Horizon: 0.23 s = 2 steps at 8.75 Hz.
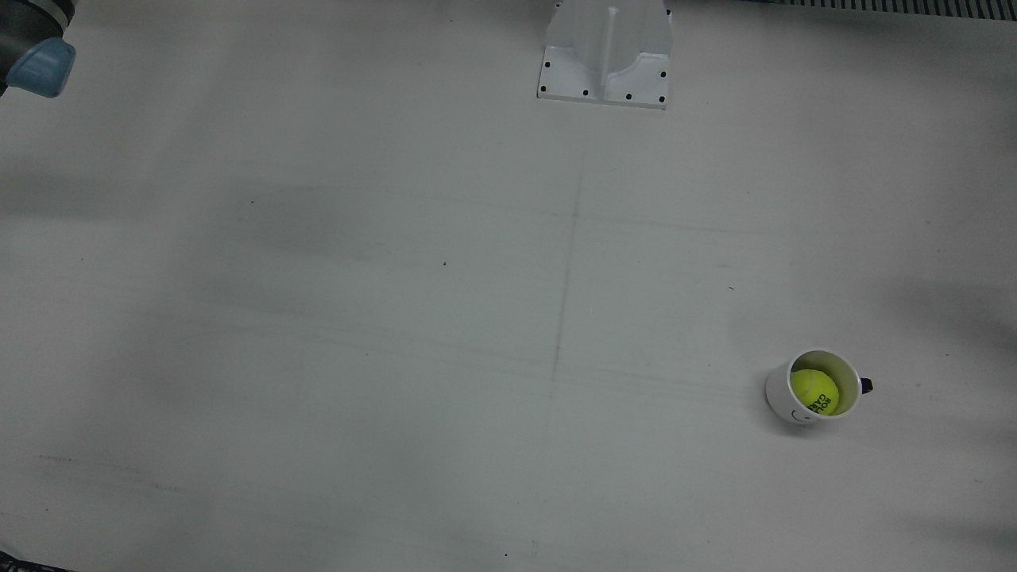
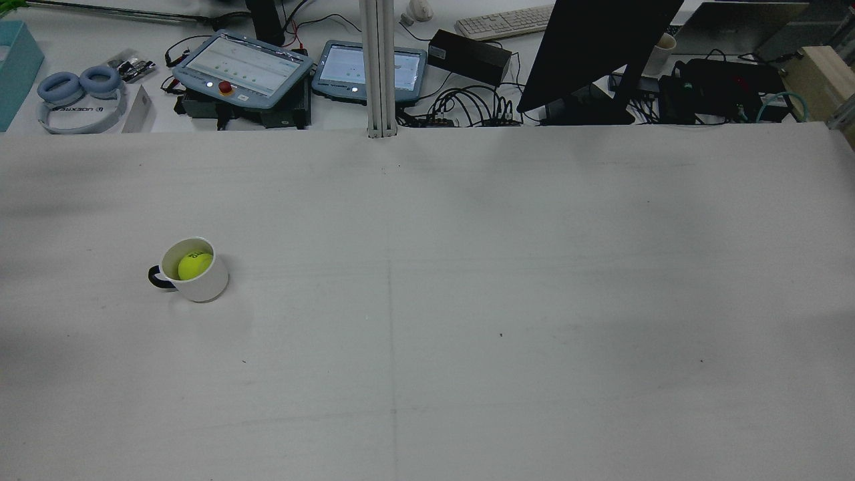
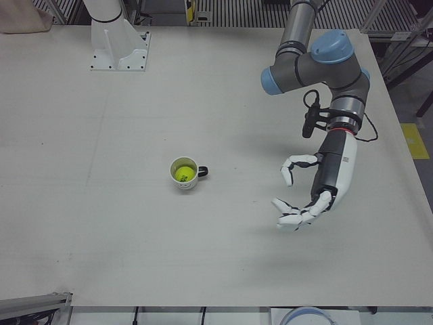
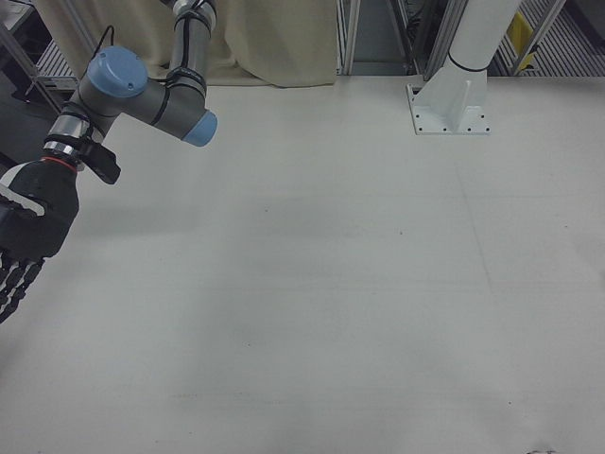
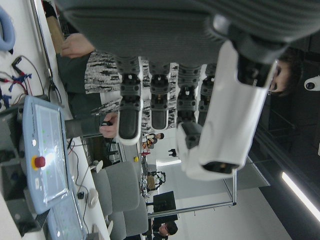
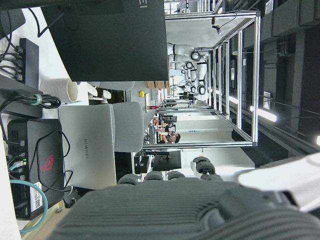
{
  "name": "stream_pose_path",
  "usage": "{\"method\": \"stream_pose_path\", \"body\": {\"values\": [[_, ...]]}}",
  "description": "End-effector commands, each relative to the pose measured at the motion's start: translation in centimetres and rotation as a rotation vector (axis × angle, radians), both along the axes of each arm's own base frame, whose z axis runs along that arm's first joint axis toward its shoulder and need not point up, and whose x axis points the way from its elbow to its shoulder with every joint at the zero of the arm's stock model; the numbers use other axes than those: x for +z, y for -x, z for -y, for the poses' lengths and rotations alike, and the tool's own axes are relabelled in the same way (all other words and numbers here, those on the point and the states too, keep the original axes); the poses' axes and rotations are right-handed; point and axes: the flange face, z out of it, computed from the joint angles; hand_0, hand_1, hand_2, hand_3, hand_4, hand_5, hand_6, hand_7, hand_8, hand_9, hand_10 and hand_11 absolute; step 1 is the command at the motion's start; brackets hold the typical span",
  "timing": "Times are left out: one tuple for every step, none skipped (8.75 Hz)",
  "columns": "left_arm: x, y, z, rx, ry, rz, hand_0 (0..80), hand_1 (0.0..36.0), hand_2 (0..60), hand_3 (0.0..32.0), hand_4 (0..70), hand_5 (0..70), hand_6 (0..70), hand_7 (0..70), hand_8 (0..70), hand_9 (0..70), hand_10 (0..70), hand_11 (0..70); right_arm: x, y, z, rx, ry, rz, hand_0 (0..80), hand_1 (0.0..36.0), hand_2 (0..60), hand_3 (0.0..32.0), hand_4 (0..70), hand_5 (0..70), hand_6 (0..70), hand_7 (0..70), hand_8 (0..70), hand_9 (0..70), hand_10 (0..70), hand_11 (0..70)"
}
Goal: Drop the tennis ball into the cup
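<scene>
A yellow tennis ball [image 1: 814, 391] lies inside a white cup [image 1: 783, 395] with a dark handle. The cup stands upright on the table's left half in the rear view [image 2: 204, 284], with the ball [image 2: 194, 264] inside. In the left-front view the cup [image 3: 189, 183] and ball [image 3: 181, 174] are mid-table. My left hand [image 3: 306, 196] hangs open and empty, well to the view's right of the cup, above the table. My right hand [image 4: 21, 241] is open and empty at the far left edge of the right-front view, fingers pointing down.
A white arm pedestal stands at the far edge [image 1: 605, 56] [image 3: 115, 40]. Beyond the table in the rear view are teach pendants [image 2: 244, 67], a monitor [image 2: 594, 47], headphones [image 2: 77, 93] and cables.
</scene>
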Motion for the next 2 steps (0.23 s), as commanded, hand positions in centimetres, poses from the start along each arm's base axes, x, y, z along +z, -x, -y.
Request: {"method": "stream_pose_path", "body": {"values": [[1.91,4.8,-0.6,-0.066,0.032,0.018,80.0,36.0,60.0,0.0,26.8,25.1,58.5,36.0,27.5,27.3,33.4,51.2,-0.01,0.0,0.01,0.0,-0.001,0.0,0.0,0.0,0.0,0.0,0.0,0.0,0.0,0.0,0.0,0.0,0.0,0.0],[1.97,5.16,-0.63,-0.071,0.032,0.019,80.0,36.0,60.0,0.0,26.5,24.9,56.6,36.7,27.2,27.6,33.8,51.6,-0.01,0.0,0.01,0.0,-0.001,0.0,0.0,0.0,0.0,0.0,0.0,0.0,0.0,0.0,0.0,0.0,0.0,0.0]]}}
